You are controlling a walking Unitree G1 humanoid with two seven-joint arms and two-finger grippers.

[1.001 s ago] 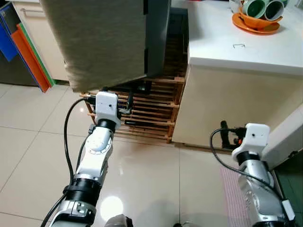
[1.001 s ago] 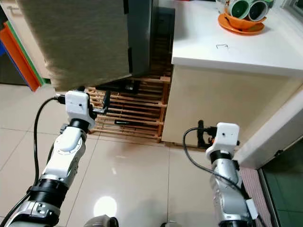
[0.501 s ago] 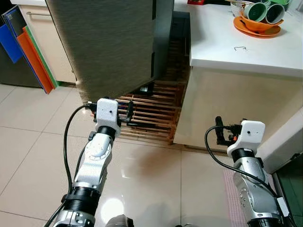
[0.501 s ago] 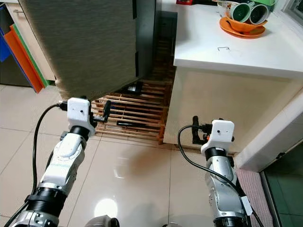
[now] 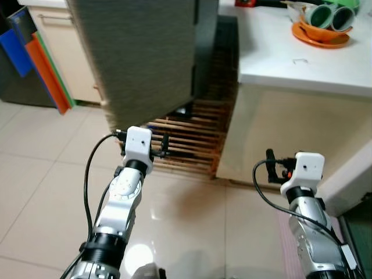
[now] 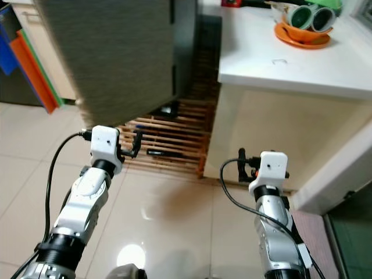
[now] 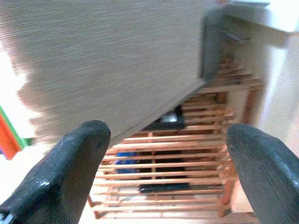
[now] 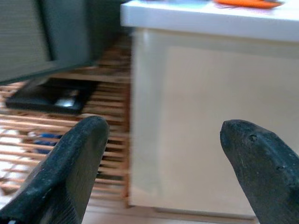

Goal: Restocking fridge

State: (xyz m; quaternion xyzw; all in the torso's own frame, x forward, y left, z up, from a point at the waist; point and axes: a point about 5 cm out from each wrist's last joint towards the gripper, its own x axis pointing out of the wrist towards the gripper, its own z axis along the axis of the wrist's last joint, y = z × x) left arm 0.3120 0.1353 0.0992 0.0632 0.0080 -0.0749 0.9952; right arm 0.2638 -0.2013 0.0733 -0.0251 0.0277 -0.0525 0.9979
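The left gripper [image 7: 166, 163] hangs released near the grey fridge [image 5: 145, 52]. The right gripper [image 8: 161, 161], also released, faces the white surface [image 5: 302, 58].

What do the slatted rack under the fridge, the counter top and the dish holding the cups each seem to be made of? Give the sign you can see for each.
Slatted rack: apparently unfinished wood, judging by the warm brown, evenly spaced slats.
Counter top: smooth white slab, perhaps laminate or stone; the frames leave that open.
Dish: glossy orange, probably plastic or glazed ceramic, with a bright even colour.
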